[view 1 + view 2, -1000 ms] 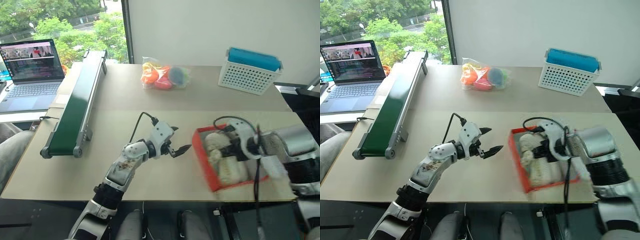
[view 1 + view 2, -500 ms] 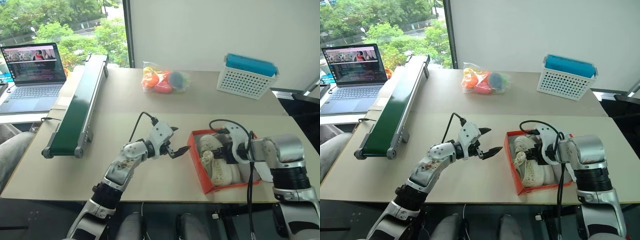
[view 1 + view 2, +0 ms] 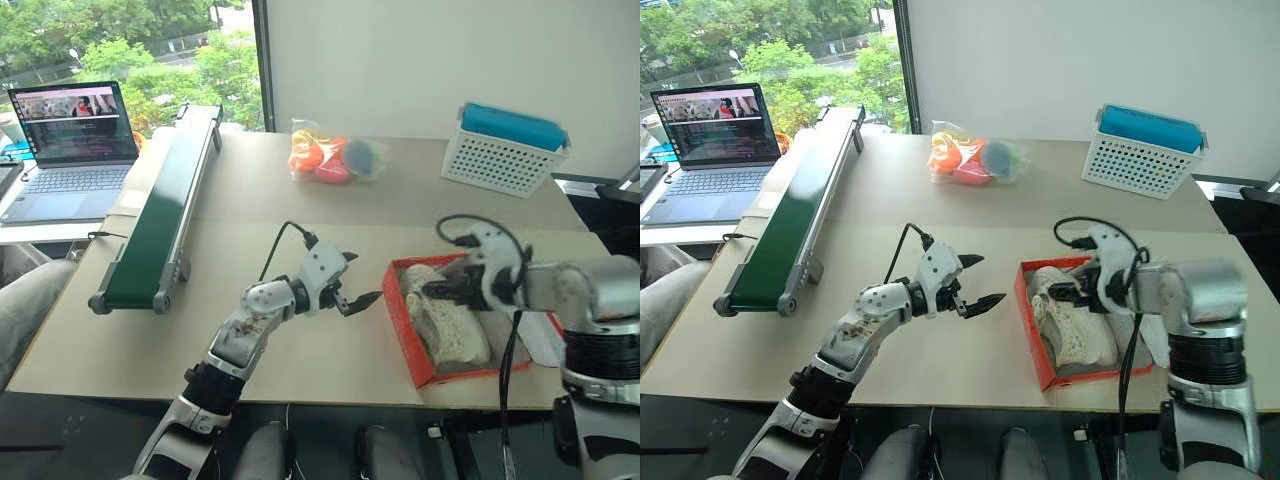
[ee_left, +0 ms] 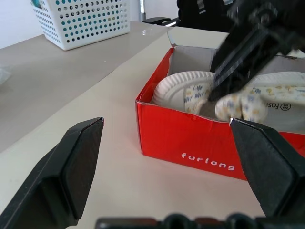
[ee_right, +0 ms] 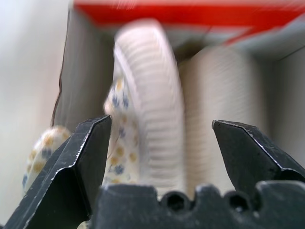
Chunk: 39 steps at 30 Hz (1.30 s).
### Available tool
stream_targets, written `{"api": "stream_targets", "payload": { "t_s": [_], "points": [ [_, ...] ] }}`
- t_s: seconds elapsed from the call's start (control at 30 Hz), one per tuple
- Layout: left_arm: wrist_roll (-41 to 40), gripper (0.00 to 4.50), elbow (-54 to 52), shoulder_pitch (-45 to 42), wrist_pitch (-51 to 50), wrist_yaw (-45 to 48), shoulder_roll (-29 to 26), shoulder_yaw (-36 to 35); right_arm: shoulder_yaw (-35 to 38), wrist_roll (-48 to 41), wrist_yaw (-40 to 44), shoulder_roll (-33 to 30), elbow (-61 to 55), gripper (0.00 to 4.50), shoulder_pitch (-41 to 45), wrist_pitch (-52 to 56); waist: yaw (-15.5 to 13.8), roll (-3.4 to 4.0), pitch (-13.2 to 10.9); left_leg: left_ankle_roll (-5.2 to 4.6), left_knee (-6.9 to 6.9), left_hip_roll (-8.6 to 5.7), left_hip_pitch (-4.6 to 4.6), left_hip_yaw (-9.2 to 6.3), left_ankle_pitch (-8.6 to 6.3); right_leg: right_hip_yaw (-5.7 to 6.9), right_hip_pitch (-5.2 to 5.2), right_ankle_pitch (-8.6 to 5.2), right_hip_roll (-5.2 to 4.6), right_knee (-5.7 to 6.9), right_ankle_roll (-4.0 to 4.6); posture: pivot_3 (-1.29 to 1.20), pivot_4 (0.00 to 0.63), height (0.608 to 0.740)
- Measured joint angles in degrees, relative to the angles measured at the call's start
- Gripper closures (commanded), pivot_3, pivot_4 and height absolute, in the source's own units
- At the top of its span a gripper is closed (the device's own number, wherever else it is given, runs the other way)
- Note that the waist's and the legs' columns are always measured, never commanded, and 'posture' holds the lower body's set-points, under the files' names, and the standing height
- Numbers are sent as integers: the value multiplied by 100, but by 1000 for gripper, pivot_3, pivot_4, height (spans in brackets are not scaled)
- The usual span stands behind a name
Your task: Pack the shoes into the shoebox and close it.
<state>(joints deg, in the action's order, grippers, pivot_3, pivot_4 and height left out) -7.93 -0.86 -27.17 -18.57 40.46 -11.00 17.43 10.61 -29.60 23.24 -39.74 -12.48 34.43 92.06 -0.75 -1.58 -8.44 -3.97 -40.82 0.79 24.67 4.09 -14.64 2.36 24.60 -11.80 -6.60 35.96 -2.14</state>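
Beige tabletop, big window behind, and both arms are working near the front edge. Start at the right gripper (image 3: 1072,293): its two black fingers stand well apart with nothing between them, poised just above the shoes (image 3: 1072,322), which lie in the shoebox (image 3: 1032,340) at the table's front right. The right wrist view looks straight down past those spread fingers onto a ribbed pale sole lying on its side, so one shoe looks tipped on edge. The left gripper (image 3: 358,298) hangs level just beside the box's left wall, jaws wide too, holding nothing.

My read: the shoes are in, and the step now is settling them flat so the lid can shut. To do it well, I'd nudge the tipped shoe down gently with one fingertip, keep the left gripper near that red wall to stop the box skating, and lift the right hand clear before going for the lid.

Views differ nicely. The left wrist view catches the box's white "furlong" print, small blue and yellow flecks on the uppers, and the right gripper's fingers over the heel end. The head views miss those, but they place everything else: the white basket (image 3: 503,145) far right, a bag of colourful toys (image 3: 331,157) mid-back, the green conveyor (image 3: 158,212) and a laptop (image 3: 70,140) off left. The lid is folded open beside the box's right side, under the right arm.
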Motion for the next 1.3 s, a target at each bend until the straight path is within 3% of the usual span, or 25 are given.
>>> {"api": "stream_targets", "payload": {
  "t_s": [0.3, 0.43, 0.53, 0.63, 0.73, 0.97, 1.03, 1.3],
  "points": [
    [0, 0, 194, -145, 118, 177, 10, 11, 1422, -1343, -947, -27, -756, 384, -556, 0, -8, 3, -1, -2, -1, 1, 0, -1, -1, -1, -3, -2, 1, -1, -4, 0, 150, 705],
    [-1, 0, 227, -177, 132, 247, 24, 26, 2172, -2116, -1459, 84, -1099, 1360, -1079, 0, -13, 3, -1, -5, -1, 0, 2, 0, -3, -3, -4, -3, 1, -2, -6, 0, 150, 705],
    [-2, 0, 260, -190, 143, 308, 26, 44, 2857, -2938, -1632, 3, -1672, 2381, -1781, 0, -34, 6, -2, -5, -1, 1, 1, -2, -3, -3, -8, -5, 2, -2, -7, 0, 150, 705],
    [-4, 0, 308, -214, 156, 371, 36, 90, 3480, -3867, -1565, -505, -2145, 3434, -2857, -1, -56, 11, -2, -8, -2, 2, -4, -4, -4, -1, -21, -7, 1, -9, -10, 0, 150, 705],
    [-8, 0, 321, -211, 171, 427, 37, 101, 3939, -4250, -1405, -912, -2635, 4464, -4020, 2, -68, 15, -1, -9, -1, 3, -8, -4, -5, -4, -24, -10, 3, -12, -14, 0, 150, 705],
    [-9, 0, 370, -234, 202, 554, 32, 137, 4653, -4023, -1271, -1035, -3515, 4464, -6240, -2, -53, 25, 5, -8, -3, 5, -16, -4, -5, -9, -30, -27, 8, -17, -30, 0, 150, 705],
    [-9, 0, 371, -233, 202, 573, 39, 141, 4477, -3681, -1480, -823, -3593, 4464, -6286, -81, -37, 24, 5, -8, -2, 5, -17, -5, -5, -9, -31, -44, 8, -20, -55, 0, 150, 705],
    [-11, 0, 369, -231, 197, 634, 1, 153, 3148, -2110, -2489, -48, -3299, 4464, -5747, -325, -43, 42, 9, -8, -1, -1, -8, -2, -5, -13, -22, -36, 3, -19, -9, 0, 150, 705]
  ]
}}
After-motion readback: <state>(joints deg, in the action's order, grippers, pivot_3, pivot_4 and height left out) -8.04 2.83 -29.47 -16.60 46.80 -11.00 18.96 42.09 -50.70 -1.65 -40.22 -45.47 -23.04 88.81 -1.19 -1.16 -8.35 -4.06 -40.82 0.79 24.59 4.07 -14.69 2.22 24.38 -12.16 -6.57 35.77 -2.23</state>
